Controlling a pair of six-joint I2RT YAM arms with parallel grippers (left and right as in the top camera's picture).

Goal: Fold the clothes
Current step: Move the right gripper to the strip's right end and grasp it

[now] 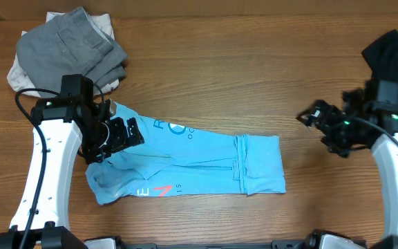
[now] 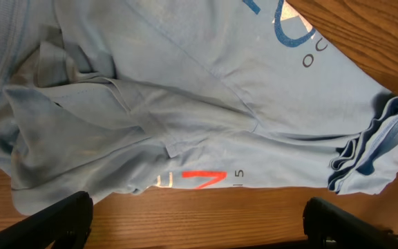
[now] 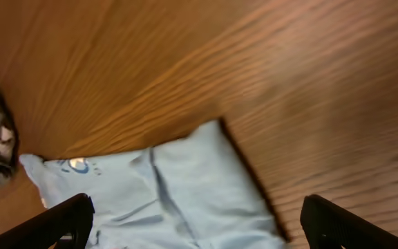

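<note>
– T-shirt [image 1: 199, 160] first: where is it laid?
– It is spread on the wooden table [image 1: 240, 62], light blue, folded into a long strip, with the print turned up. A grey garment [image 1: 71, 43] is piled on an off-white one [image 1: 16, 75] at the far left, and a black one [image 1: 392, 48] is seen at the far right.
– And the fingers?
– Those of the left gripper [image 1: 131, 131] are held wide apart over the shirt's left end, with nothing clamped. Those of the right gripper [image 1: 308, 119] are likewise parted, above bare wood off the shirt's right end.
</note>
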